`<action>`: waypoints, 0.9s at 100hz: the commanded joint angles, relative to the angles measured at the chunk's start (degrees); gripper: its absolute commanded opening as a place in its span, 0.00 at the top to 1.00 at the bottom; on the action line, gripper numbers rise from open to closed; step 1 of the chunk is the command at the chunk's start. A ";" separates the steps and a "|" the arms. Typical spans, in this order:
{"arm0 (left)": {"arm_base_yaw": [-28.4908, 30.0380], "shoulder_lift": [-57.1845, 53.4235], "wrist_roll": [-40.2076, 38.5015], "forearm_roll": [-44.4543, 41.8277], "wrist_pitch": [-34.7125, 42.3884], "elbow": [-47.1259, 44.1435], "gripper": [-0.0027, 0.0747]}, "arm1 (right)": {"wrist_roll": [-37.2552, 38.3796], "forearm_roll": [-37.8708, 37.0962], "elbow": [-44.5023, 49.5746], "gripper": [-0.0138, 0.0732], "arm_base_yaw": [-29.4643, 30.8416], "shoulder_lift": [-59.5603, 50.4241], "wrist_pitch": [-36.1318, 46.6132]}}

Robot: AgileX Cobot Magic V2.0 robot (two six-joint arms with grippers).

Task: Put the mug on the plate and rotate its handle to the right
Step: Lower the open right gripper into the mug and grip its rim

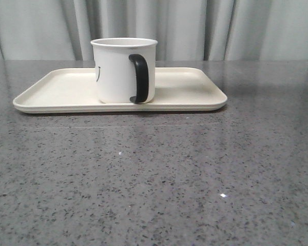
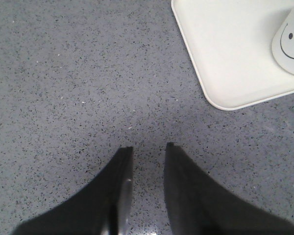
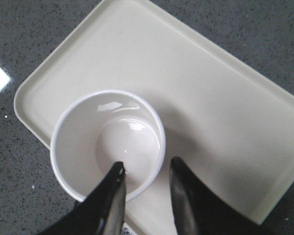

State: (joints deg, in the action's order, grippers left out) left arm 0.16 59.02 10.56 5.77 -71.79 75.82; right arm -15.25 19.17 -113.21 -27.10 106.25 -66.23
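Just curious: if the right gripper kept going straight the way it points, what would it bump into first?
Probably the mug: the right gripper straddles its rim, though depth is unclear.

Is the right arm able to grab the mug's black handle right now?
Probably yes. The right gripper hangs open right above the mug, one finger over its rim, and nothing on the plate blocks the handle.

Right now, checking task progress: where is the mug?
In the front view, the mug stands upright on the plate, near its middle, handle facing the camera.
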 commanded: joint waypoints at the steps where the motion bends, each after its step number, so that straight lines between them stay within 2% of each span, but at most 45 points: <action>1: 0.15 -0.84 -0.08 0.96 2.61 1.27 0.75 | -0.47 1.04 -1.76 0.51 -0.25 -1.68 0.89; 7: 0.15 -0.84 -0.08 0.96 2.48 1.27 0.75 | -0.47 1.04 -1.76 0.48 -0.49 -1.34 0.71; 90: 0.15 -0.84 -0.08 0.96 1.64 1.27 0.75 | 0.12 1.06 -1.76 0.48 -1.44 2.48 0.84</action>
State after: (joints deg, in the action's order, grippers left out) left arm 0.16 59.02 10.56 5.90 -72.51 75.82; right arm -15.15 19.17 -113.21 -28.43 111.71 -67.40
